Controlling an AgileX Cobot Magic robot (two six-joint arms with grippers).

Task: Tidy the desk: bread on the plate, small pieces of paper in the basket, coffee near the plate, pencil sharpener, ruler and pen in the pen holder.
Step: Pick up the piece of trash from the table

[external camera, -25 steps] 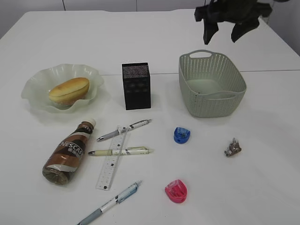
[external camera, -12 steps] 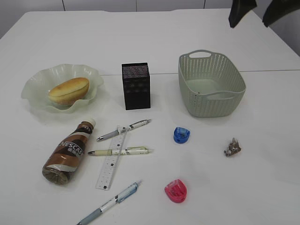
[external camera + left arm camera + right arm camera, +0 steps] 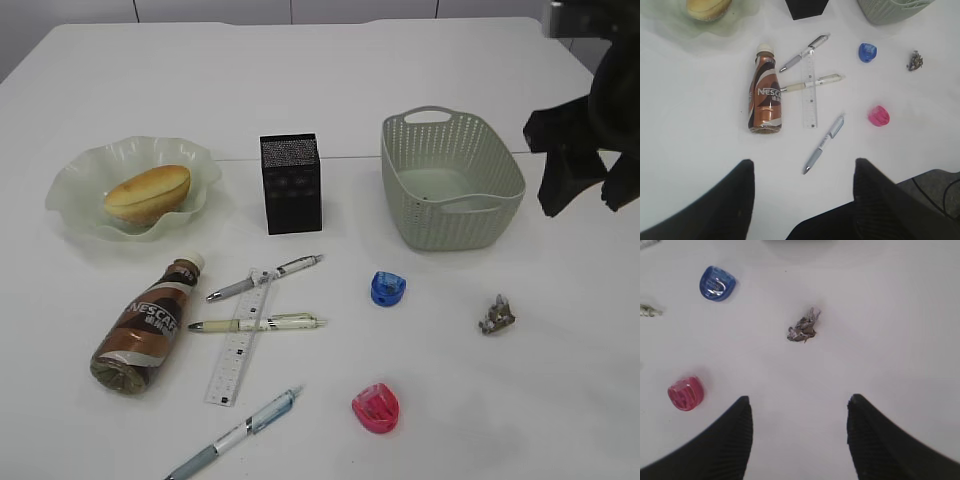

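Bread [image 3: 147,192] lies on the pale green plate [image 3: 70,180]. The coffee bottle [image 3: 145,325] lies on its side in front of the plate. A ruler [image 3: 238,342] and three pens [image 3: 258,323] lie beside it. A blue pencil sharpener [image 3: 388,289] and a pink one [image 3: 376,408] sit mid-table. A crumpled paper piece [image 3: 496,315] [image 3: 803,327] lies right of them. My right gripper [image 3: 582,205] [image 3: 799,399] hangs open and empty above and behind the paper. My left gripper [image 3: 803,162] is open and empty, high over the front edge, out of the exterior view.
The black pen holder [image 3: 290,183] stands upright at the centre back. The grey-green basket [image 3: 450,180] stands to its right, just left of my right gripper. The table's near edge and a dark cable [image 3: 940,190] show at the left wrist view's lower right.
My right gripper left its place above the basket, went up and right, then came down to the basket's right, over the paper. Nothing on the table moved.
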